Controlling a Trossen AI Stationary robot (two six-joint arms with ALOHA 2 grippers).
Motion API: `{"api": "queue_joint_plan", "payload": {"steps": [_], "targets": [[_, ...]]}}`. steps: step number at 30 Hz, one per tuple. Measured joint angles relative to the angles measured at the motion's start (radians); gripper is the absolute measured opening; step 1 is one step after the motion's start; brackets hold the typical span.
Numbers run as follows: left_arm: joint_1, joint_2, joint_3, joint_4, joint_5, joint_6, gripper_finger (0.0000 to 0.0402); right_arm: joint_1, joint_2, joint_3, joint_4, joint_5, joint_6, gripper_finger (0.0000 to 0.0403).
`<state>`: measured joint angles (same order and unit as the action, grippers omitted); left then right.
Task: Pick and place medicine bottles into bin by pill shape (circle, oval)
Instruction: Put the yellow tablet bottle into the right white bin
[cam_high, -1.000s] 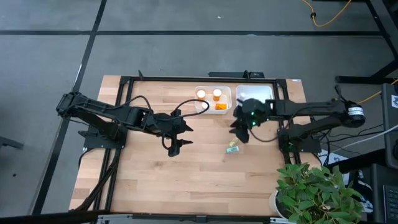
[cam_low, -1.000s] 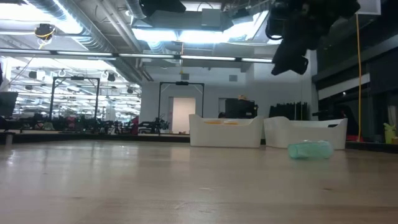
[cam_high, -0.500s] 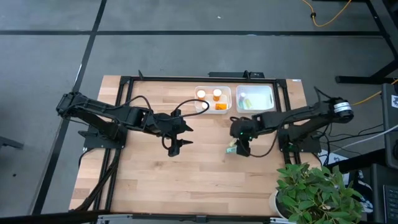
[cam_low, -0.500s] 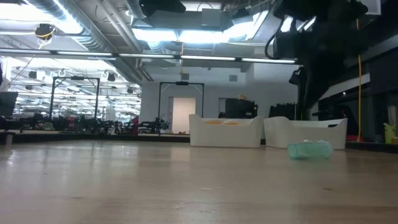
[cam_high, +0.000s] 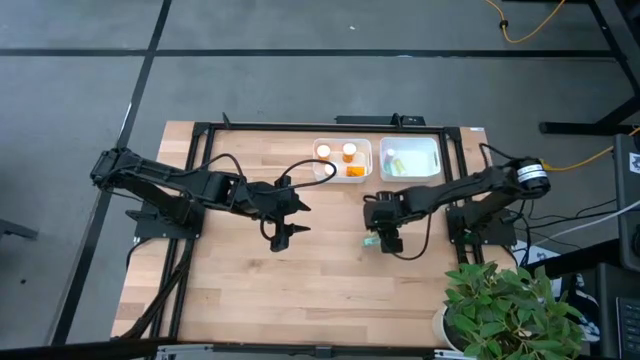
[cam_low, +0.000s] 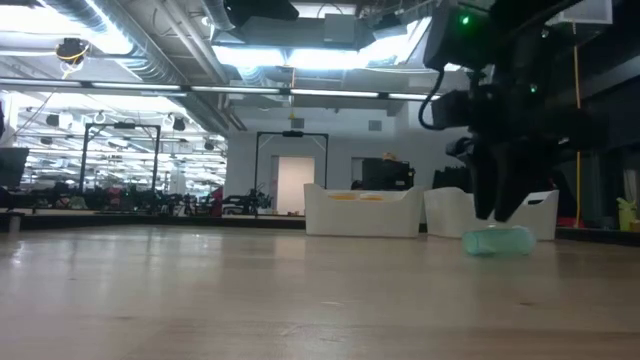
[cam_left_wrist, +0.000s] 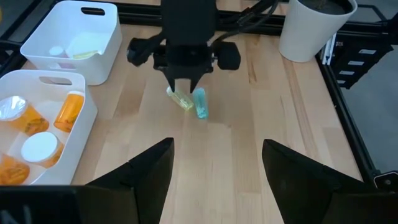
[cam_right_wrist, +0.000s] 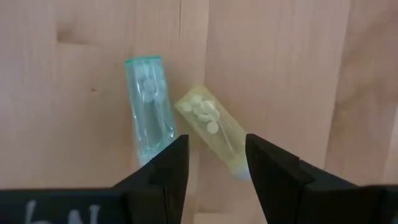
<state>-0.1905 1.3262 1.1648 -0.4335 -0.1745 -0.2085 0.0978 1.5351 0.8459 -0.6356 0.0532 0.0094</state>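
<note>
Two small bottles lie on their sides on the wooden table, side by side: a teal translucent one (cam_right_wrist: 149, 106) and a pale yellow-green one (cam_right_wrist: 210, 126) with round pills inside. They also show in the left wrist view (cam_left_wrist: 193, 101); the low view shows only the teal one (cam_low: 497, 240). My right gripper (cam_right_wrist: 216, 167) is open, pointing down just above them, with a finger on either side of the yellow-green bottle's near end. In the high view it is right of the table's middle (cam_high: 381, 238). My left gripper (cam_high: 290, 225) is open and empty at the table's middle.
Two white bins stand at the table's far edge. One (cam_high: 343, 158) holds orange bottles with white caps (cam_left_wrist: 68, 111). The other (cam_high: 410, 158) holds pale bottles. A potted plant (cam_high: 500, 305) stands at the near right corner.
My right gripper has gone from beside the right bin toward the table's near edge and down. It now stands low over the two bottles lying on the table. The bottles have not moved.
</note>
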Motion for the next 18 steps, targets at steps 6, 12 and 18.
{"api": "queue_joint_plan", "payload": {"steps": [6,12,18], "targets": [[0.0,0.0,0.0,0.001,0.0,0.0,0.0237,0.0,0.059,0.0,0.05,0.032,-0.044,0.016],[0.0,0.0,0.0,0.001,0.0,0.0,0.0237,0.0,0.116,0.0,0.052,0.032,-0.023,0.016],[0.0,0.0,0.0,0.0,0.0,0.0,0.0237,0.0,0.118,0.001,0.048,0.03,0.13,0.0127]]}}
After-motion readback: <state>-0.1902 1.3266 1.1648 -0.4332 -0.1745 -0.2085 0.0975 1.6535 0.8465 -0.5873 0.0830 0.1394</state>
